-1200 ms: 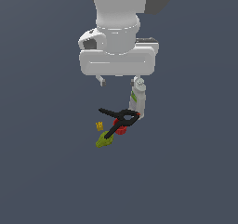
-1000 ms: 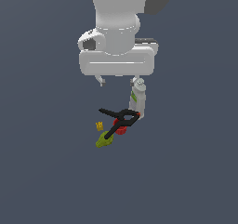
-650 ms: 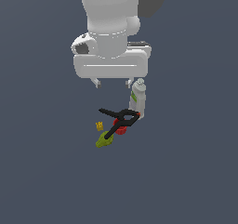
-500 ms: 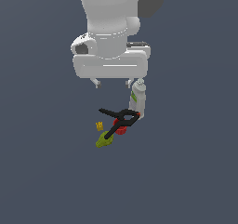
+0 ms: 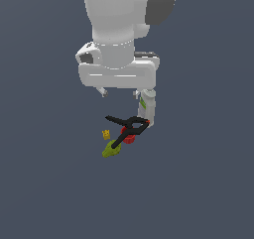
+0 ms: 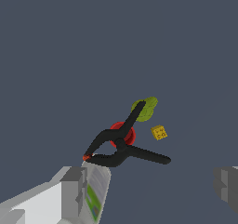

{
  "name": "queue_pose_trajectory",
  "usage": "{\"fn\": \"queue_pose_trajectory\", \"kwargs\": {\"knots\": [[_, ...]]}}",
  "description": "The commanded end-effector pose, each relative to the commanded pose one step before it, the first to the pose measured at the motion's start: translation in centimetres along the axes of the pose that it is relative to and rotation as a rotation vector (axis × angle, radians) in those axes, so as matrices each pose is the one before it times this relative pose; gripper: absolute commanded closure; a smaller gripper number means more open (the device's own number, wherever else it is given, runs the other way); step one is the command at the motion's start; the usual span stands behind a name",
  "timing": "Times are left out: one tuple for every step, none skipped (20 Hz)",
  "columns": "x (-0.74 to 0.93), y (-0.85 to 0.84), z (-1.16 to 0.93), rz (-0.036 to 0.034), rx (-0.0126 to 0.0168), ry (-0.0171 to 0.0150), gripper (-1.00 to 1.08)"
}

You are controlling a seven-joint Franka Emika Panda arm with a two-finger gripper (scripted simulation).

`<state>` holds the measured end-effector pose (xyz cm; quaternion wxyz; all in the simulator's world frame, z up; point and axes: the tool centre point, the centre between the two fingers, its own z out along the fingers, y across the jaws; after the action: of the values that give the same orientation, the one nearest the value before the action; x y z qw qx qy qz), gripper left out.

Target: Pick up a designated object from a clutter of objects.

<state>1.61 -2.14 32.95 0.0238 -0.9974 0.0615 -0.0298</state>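
Lumpy yellow-green pear-shaped thing (image 5: 110, 151) lies under one black spring clamp (image 5: 127, 127) handle, just left of the small red cup (image 5: 129, 135), and our gripper (image 5: 120, 92), fingers apart and empty, hovers above, so we think we must move over it and go down.

olive-green lump (image 5: 110, 151) (image 6: 145, 108) | lumpy, pear-like | lying under black clamp's (image 5: 127, 127) handle tip, near yellow piece (image 5: 106, 134)

you see only a flat, dark slate-blue ground (image 5: 44, 193) running unbroken to every edge, evenly lit, with no seam or horizon anywhere across it.
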Motion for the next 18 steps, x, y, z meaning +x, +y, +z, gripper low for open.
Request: {"fn": "queue_pose_trajectory", "kwargs": {"knots": [[0.248,0.114,0.642,0.03613,0.00055,-0.00214,-0.92],[0.122,0.05,0.302,0.01736,0.00022,-0.00086,-0.92],[0.13,0.052,0.326,0.01871,0.00018,-0.00092,-0.92],[0.138,0.054,0.35,0.02004,0.00014,-0.00098,-0.92],[0.146,0.056,0.374,0.02134,0.00009,-0.00104,-0.92],[0.154,0.058,0.399,0.02273,0.00003,-0.0011,-0.92],[0.162,0.059,0.426,0.02414,-0.00004,-0.00116,-0.92],[0.17,0.061,0.452,0.02557,-0.00013,-0.0012,-0.92],[0.177,0.062,0.479,0.02697,-0.00024,-0.00125,-0.92],[0.182,0.061,0.499,0.02797,-0.00035,-0.00126,-0.92],[0.181,0.06,0.504,0.02815,-0.00045,-0.00123,-0.92],[0.178,0.057,0.506,0.02815,-0.00056,-0.00119,-0.92],[0.176,0.056,0.508,0.02816,-0.00066,-0.00115,-0.92],[0.174,0.054,0.509,0.02816,-0.00075,-0.0011,-0.92],[0.172,0.051,0.511,0.02815,-0.00085,-0.00104,-0.92],[0.17,0.05,0.513,0.02816,-0.00094,-0.00098,-0.92],[0.167,0.049,0.515,0.02816,-0.00104,-0.00092,-0.92],[0.165,0.047,0.516,0.02815,-0.00112,-0.00085,-0.92]]}}
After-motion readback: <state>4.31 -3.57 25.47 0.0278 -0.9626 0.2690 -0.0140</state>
